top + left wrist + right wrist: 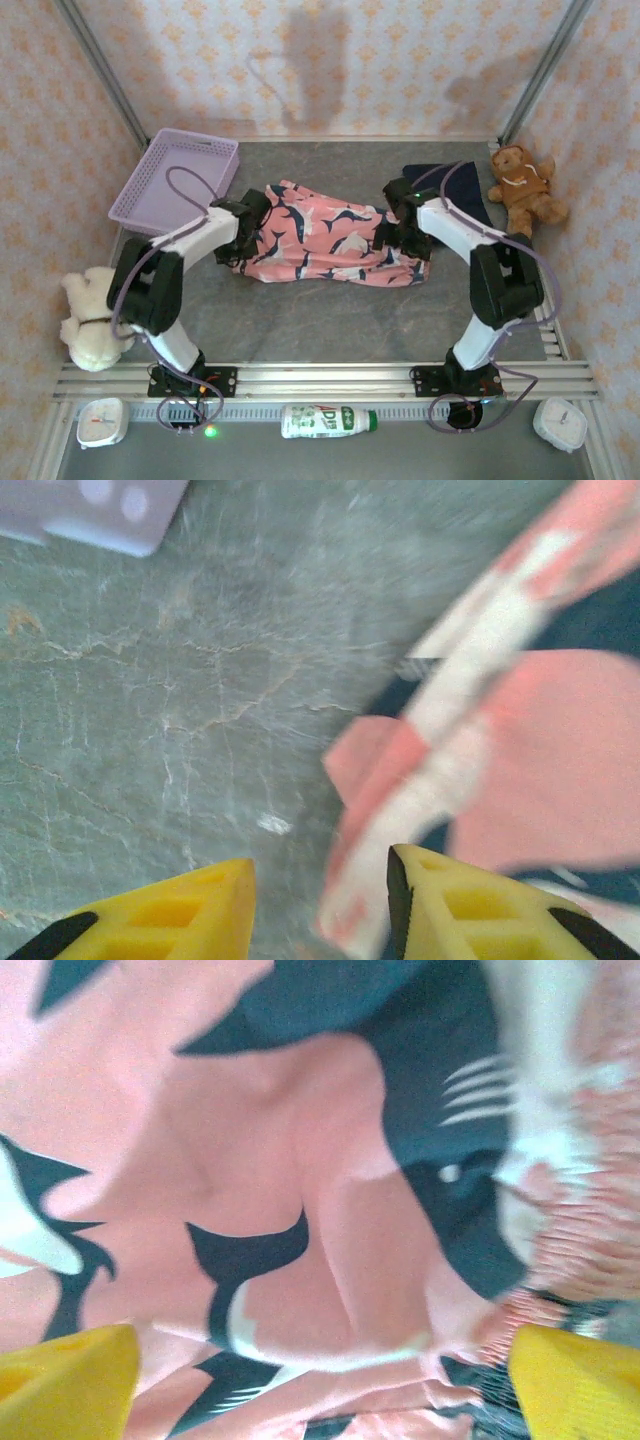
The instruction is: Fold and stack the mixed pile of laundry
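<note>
Judging progress, I'd call this early: the shark-print garment [320,235] lies rumpled mid-tabletop [330,320], not yet folded, and the navy garment [455,190] sits apart at the back right, nothing stacked. My left tool [320,865] stands part open at the print's left edge; my right tool [320,1360] gapes wide over it, holding nothing.

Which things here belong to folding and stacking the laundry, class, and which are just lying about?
For the job: pink shark-print garment; navy garment.
Lying about: lavender basket; brown teddy; cream teddy; bottle; left clock; right clock.
</note>
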You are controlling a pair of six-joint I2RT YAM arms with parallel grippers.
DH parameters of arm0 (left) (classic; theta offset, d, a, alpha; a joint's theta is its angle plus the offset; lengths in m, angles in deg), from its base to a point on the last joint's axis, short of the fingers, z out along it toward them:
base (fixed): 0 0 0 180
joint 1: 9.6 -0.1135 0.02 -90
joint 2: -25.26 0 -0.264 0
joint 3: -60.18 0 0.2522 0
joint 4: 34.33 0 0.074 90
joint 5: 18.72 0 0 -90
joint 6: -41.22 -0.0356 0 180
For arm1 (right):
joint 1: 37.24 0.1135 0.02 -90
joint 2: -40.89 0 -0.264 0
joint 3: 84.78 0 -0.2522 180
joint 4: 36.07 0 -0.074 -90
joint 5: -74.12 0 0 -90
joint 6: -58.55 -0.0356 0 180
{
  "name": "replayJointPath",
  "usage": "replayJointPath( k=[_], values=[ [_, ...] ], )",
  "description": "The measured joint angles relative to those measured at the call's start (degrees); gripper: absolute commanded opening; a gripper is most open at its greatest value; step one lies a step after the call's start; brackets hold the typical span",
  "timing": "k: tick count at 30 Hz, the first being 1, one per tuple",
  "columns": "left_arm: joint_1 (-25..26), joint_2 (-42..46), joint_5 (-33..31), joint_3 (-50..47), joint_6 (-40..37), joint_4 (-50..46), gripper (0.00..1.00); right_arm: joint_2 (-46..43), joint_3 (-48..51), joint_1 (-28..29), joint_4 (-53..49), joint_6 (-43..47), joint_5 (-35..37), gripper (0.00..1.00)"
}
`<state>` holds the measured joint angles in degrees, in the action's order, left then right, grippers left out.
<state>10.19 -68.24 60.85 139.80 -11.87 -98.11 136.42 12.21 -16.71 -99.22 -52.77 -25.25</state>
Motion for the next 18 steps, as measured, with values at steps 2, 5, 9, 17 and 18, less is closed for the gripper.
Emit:
replayJointPath(
  k=[2, 5, 9, 17, 18],
  values=[
    [1.09, 2.16, 1.07, 3.45, 0.24, -0.37, 0.41, -2.38, -0.02, -0.76, -0.79, -0.35, 0.72, 0.99],
    [2.58, 1.46, 1.99, 9.94, 0.2, 0.2, 0.4, -3.67, 0.46, -2.99, -1.38, -1.62, 1.7, 0.99],
    [4.11, -2.54, 2.73, 15.82, 0.26, 0.96, 0.39, -3.67, 4.79, -5.33, -0.2, -4.39, 1.22, 0.99],
    [4.87, -8.04, 5.79, 16.81, 2.14, 1.92, 0.39, -3.65, 12.81, -5.49, 8.2, -14.34, -2.62, 0.99],
    [4.87, -8.04, 5.9, 16.81, 2.27, 1.95, 0.39, -3.65, 13.25, -5.49, 8.9, -15.13, -2.89, 0.99]
  ],
)
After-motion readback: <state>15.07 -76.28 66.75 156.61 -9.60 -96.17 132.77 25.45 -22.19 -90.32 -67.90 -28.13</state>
